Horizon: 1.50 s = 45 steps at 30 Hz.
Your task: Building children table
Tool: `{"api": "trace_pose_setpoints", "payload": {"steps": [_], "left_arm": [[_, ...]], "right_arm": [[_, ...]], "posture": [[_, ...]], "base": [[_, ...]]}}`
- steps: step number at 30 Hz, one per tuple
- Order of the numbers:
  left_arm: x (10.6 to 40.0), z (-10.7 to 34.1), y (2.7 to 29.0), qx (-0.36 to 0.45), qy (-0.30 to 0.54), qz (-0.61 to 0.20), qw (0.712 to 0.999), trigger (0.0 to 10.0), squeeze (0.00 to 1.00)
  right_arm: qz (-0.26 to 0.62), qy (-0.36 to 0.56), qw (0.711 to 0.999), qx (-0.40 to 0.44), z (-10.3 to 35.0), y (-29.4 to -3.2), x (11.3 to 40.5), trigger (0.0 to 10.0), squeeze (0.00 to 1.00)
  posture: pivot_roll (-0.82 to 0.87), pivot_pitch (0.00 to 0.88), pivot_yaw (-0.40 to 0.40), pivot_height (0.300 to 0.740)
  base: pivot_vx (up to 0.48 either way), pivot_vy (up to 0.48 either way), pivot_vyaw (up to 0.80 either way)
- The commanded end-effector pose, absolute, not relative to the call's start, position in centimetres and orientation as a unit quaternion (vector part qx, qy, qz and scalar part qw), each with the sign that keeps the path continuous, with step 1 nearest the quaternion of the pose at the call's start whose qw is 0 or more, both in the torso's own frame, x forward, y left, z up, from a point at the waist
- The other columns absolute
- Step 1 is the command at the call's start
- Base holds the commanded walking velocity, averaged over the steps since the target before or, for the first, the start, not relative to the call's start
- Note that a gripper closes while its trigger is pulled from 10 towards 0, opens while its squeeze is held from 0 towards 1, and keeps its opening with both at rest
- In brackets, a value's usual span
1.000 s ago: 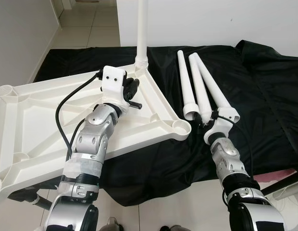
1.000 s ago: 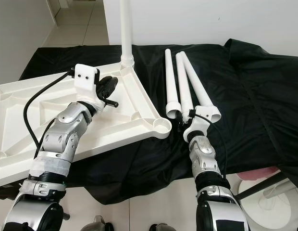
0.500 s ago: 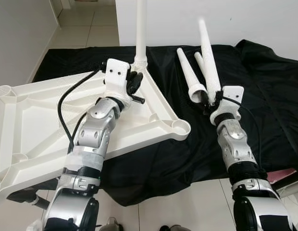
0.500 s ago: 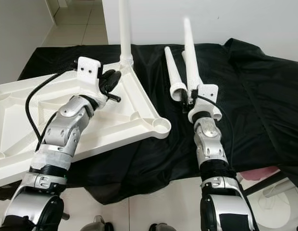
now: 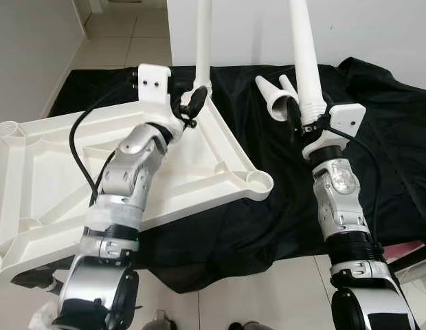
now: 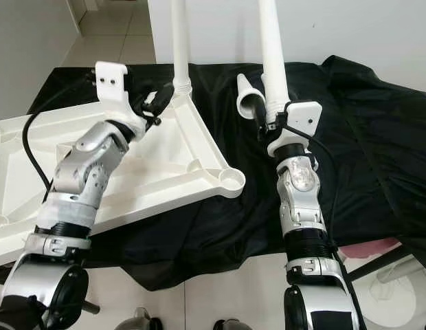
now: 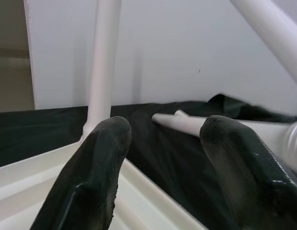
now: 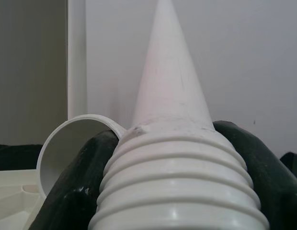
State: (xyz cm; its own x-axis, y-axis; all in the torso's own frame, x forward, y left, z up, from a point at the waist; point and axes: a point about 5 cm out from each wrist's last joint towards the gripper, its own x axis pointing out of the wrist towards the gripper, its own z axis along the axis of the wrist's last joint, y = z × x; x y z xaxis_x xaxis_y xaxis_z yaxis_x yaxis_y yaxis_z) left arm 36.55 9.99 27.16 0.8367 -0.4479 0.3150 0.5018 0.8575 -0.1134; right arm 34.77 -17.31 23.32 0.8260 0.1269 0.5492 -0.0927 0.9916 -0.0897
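The white table top (image 5: pixel 41 172) lies upside down on a black cloth. One white leg (image 5: pixel 203 41) stands upright in its far corner. My left gripper (image 5: pixel 192 104) hovers open just beside that leg's base, with nothing between its fingers (image 7: pixel 96 177). My right gripper (image 5: pixel 304 118) is shut on the ribbed threaded end of a second white leg (image 5: pixel 302 48) and holds it slanting up and away above the cloth, to the right of the table top. Two more legs (image 5: pixel 273 104) are beside it, at least one with its near end raised off the cloth. The near corner socket (image 5: pixel 258 182) is empty.
The black cloth (image 5: pixel 391 137) covers the work surface and hangs over its front edge. A white wall (image 5: pixel 378 27) rises directly behind. Tiled floor (image 5: pixel 124 34) shows at the far left and below. A pink object (image 5: pixel 405 251) sits low at the right.
My right gripper has lifted one leg off the cloth and tilted it from lying to a slant. My left gripper has risen a little beside the mounted leg's base.
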Motion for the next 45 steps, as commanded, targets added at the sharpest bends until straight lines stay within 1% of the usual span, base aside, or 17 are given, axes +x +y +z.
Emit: {"api": "trace_pose_setpoints", "payload": {"steps": [1,3,5,7,10,19,22,24,26,27,31,33,35,39,42,43,45], "left_arm": [[36.1,27.7,9.2,-0.104,-0.147,-0.347,0.920,10.0,0.00],[36.0,28.5,9.3,-0.133,-0.152,-0.372,0.906,10.0,0.00],[36.0,28.5,9.3,-0.133,-0.152,-0.372,0.906,10.0,0.00],[35.8,29.2,9.3,-0.151,-0.157,-0.393,0.893,10.0,0.00],[35.6,29.7,9.3,-0.150,-0.159,-0.415,0.883,10.0,0.00],[35.7,29.8,9.2,-0.143,-0.157,-0.421,0.882,10.0,0.00],[35.5,29.7,9.2,-0.145,-0.152,-0.423,0.881,10.0,0.00],[35.6,29.4,9.4,-0.146,-0.143,-0.424,0.883,10.0,0.00],[35.6,29.4,9.5,-0.146,-0.142,-0.423,0.883,10.0,0.00],[35.6,29.4,9.5,-0.149,-0.140,-0.422,0.883,10.0,0.00],[35.6,29.2,9.4,-0.147,-0.136,-0.423,0.884,10.0,0.00],[35.5,29.1,9.3,-0.146,-0.134,-0.423,0.884,10.0,0.00],[35.5,29.1,9.2,-0.146,-0.132,-0.425,0.884,10.0,0.00],[35.4,29.1,9.2,-0.146,-0.129,-0.425,0.884,10.0,0.00],[35.3,29.0,9.3,-0.146,-0.126,-0.425,0.885,10.0,0.00],[35.3,29.0,9.3,-0.146,-0.126,-0.425,0.885,10.0,0.00],[35.2,28.9,9.3,-0.146,-0.124,-0.424,0.885,10.0,0.00]], "right_arm": [[0.070,-0.340,0.937,-0.040,25.3,-16.7,34.4,10.0,0.00],[0.076,-0.360,0.929,-0.048,25.9,-16.2,34.2,10.0,0.00],[0.076,-0.360,0.929,-0.048,25.9,-16.2,34.2,10.0,0.00],[0.079,-0.374,0.922,-0.053,26.3,-16.0,33.9,10.0,0.00],[0.084,-0.376,0.921,-0.062,26.2,-15.9,33.8,10.0,0.00],[0.080,-0.350,0.931,-0.063,24.5,-16.2,33.9,10.0,0.00],[0.065,-0.330,0.940,-0.059,23.1,-16.8,33.7,10.0,0.00],[0.027,-0.293,0.954,-0.052,21.0,-18.0,33.5,10.0,0.00],[0.022,-0.290,0.955,-0.053,20.9,-18.2,33.4,10.0,0.00],[-0.007,-0.270,0.962,-0.043,20.0,-19.1,33.5,10.0,0.00],[-0.029,-0.245,0.968,-0.044,19.1,-19.7,33.5,10.0,0.00],[-0.033,-0.237,0.970,-0.046,18.8,-19.8,33.6,10.0,0.00],[-0.040,-0.226,0.973,-0.018,18.4,-20.0,33.5,10.0,0.00],[-0.045,-0.197,0.979,-0.013,17.4,-20.1,33.5,10.0,0.00],[-0.045,-0.142,0.989,0.003,15.6,-19.9,33.5,10.0,0.00],[-0.045,-0.142,0.989,0.003,15.6,-19.9,33.5,10.0,0.00],[-0.050,-0.095,0.994,0.005,14.0,-19.8,33.4,10.0,0.00]], "posture": [[-0.02,0.007,0.000,0.740],[-0.03,0.000,0.014,0.740],[-0.03,0.000,0.014,0.740],[-0.03,0.000,0.018,0.740],[-0.03,0.000,0.020,0.740],[-0.03,0.000,0.026,0.740],[-0.03,0.000,0.029,0.740],[-0.03,0.000,0.033,0.740],[-0.03,0.000,0.033,0.740],[-0.04,0.000,0.038,0.740],[-0.04,0.000,0.046,0.740],[-0.04,0.000,0.046,0.740],[-0.05,0.003,0.052,0.740],[-0.05,0.012,0.054,0.740],[-0.05,0.023,0.057,0.740],[-0.05,0.023,0.057,0.740],[-0.05,0.036,0.060,0.740]], "base": [[0.000,0.000,0.00],[0.000,0.000,0.00],[0.000,0.000,0.00],[0.000,0.000,0.00],[0.000,0.000,0.00],[0.000,0.000,0.00],[0.000,0.000,0.00],[0.000,0.000,0.00],[0.000,0.000,0.00],[0.000,0.000,0.00],[0.000,0.000,0.00],[0.000,0.000,0.00],[0.000,0.000,0.00],[0.000,0.000,0.00],[0.000,0.000,0.00],[0.000,0.000,0.00],[0.000,0.000,0.00]]}}
